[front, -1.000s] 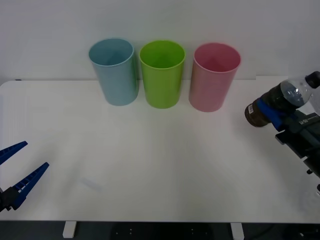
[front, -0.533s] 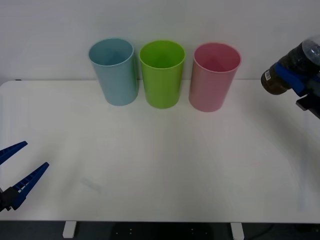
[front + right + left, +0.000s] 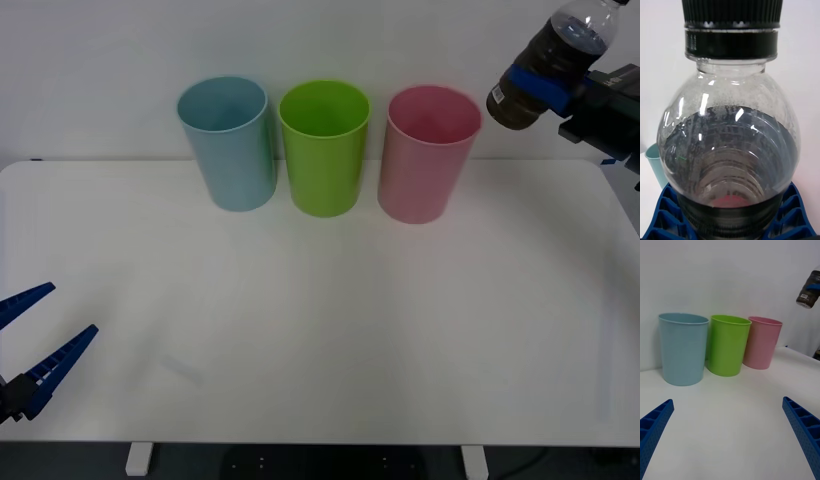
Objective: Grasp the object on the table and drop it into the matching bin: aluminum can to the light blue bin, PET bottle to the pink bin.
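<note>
The PET bottle [image 3: 548, 68] has a clear top, a dark brown-black body and a black cap [image 3: 732, 11]. It hangs in the air, tilted, high at the far right, above and to the right of the pink bin [image 3: 430, 152]. My right gripper [image 3: 540, 88] is shut on its body, with blue ribbed fingers [image 3: 662, 217] on both sides. The bottle [image 3: 809, 288] also shows in the left wrist view, well above the pink bin [image 3: 762, 341]. The light blue bin [image 3: 229, 141] stands at the row's left end. My left gripper [image 3: 35, 345] rests open over the white table [image 3: 320, 330], near the front left corner.
A lime green bin [image 3: 323, 146] stands between the light blue and pink ones, in a row along the table's far edge by a white wall. The wide stretch of table in front of the bins is bare.
My right gripper has lifted the bottle from mid-air at the right edge up and slightly left, toward the pink bin. The left arm has not moved.
</note>
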Action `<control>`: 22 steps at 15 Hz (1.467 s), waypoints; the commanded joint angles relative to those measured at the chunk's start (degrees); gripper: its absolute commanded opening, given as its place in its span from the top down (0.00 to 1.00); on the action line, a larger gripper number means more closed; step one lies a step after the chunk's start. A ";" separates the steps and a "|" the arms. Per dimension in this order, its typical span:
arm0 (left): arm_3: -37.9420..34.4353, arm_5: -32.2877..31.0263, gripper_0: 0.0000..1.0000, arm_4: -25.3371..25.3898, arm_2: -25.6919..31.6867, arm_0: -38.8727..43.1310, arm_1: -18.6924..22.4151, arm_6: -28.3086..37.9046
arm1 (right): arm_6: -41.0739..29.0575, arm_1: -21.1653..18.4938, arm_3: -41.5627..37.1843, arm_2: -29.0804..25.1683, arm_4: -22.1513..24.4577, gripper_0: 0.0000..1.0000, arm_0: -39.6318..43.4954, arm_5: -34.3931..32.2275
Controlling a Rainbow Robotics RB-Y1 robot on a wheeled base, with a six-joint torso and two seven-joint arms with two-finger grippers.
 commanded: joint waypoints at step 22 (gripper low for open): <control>0.00 0.00 0.00 0.00 0.00 0.00 0.00 0.00 | 7.35 11.86 34.21 15.64 1.91 0.00 -28.43 -0.18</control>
